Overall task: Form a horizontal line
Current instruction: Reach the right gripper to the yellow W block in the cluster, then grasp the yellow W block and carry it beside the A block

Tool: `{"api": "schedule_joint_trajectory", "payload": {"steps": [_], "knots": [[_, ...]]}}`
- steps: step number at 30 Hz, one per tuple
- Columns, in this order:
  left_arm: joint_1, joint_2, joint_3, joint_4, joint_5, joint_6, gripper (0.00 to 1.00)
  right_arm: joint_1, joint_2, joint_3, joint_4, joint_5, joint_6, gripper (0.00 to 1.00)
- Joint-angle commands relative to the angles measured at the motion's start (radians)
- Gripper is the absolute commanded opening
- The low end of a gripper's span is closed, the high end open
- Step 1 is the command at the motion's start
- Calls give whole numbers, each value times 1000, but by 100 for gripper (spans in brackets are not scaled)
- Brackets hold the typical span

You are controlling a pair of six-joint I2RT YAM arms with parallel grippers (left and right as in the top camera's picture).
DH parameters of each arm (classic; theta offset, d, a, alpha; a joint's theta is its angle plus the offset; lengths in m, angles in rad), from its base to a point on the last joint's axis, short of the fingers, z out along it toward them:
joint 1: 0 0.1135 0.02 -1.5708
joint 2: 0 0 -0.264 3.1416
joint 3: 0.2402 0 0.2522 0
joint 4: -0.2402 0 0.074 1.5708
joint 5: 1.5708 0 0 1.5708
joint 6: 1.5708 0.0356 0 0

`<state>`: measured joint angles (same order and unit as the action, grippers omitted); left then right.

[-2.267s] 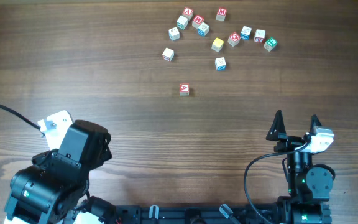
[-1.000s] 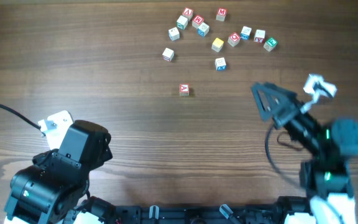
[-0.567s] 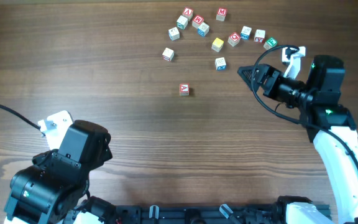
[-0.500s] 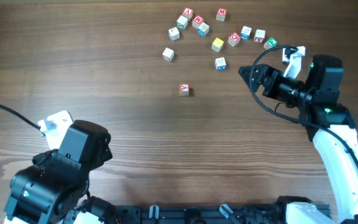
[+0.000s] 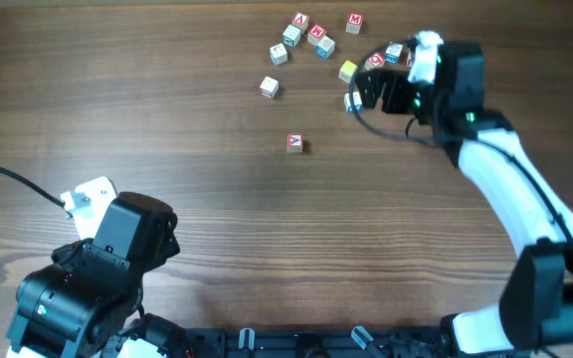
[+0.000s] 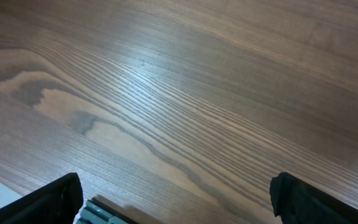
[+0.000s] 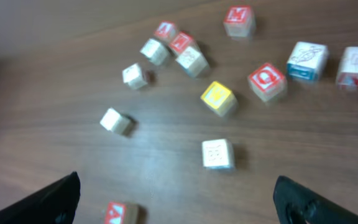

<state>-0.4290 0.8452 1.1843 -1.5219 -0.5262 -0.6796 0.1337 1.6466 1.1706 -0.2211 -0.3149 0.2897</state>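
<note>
The dark wood-grain table carries a scatter of small letter cubes toward its far edge. The white cube with blue-green print lies nearest the right gripper, whose jaws stand wide apart above it. From overhead the gripper half covers that cube. The yellow cube sits just behind it, apart from it. The red cube lies alone, well apart to the left and nearer the robot.

A red-topped Q cube sits close to the right of the yellow one. A cluster of four cubes lies behind to the left. The right wrist view shows thirteen cubes, blurred, with few letters legible. Overhead, the right arm hides the rightmost cubes.

The left gripper hangs over bare wood near the front edge, jaws apart.
</note>
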Motion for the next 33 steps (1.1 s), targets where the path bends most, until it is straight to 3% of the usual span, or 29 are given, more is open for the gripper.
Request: {"api": "schedule_joint_trajectory", "payload": {"steps": [1,6,14,21,33], "knots": [[2,-3,-2,-1,-2,-17,100,38,115,224,-120,173,33,100],[2,-3,-2,-1,-2,-17,100,92,264,384,-165,235,129,100],[2,-3,-2,-1,-2,-17,100,142,554,473,-76,277,274,99],[2,-3,-2,-1,-2,-17,100,142,655,484,11,343,340,94],[2,-3,-2,-1,-2,-17,100,143,721,484,74,356,313,52]]}}
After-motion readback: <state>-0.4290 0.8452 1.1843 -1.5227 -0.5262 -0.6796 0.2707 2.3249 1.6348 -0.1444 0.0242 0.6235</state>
